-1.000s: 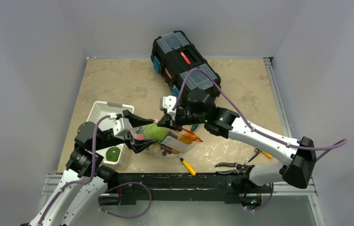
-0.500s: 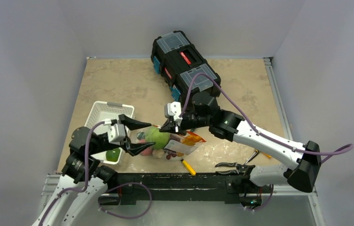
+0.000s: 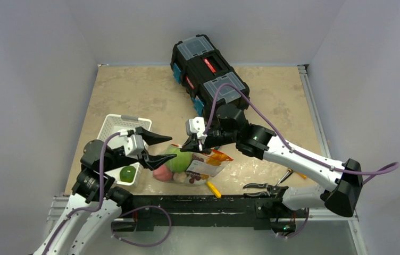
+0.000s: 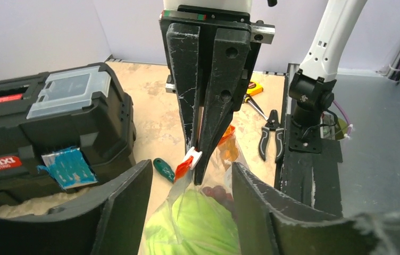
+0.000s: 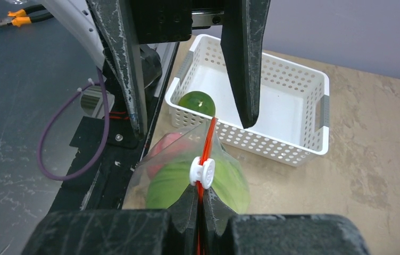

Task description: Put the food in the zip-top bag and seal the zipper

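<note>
Right gripper is clamped on the zipper, pinching the orange-red strip just behind the white slider tab. The strip runs taut away from it, so the bag mouth is held up off the table.

Left gripper is open with jaws wide, one finger either side of the strip's far end, and touches nothing I can see.

Zip-top bag sits centre-front between the arms, belly on the table. Inside: pale green cabbage, pink peach, purple grapes. Can't tell how much of the mouth is sealed.

Green round fruit lies in the white slotted basket, just left of the bag.

Black toolbox is at the back. Pliers and a yellow-handled screwdriver are at the near edge.
</note>
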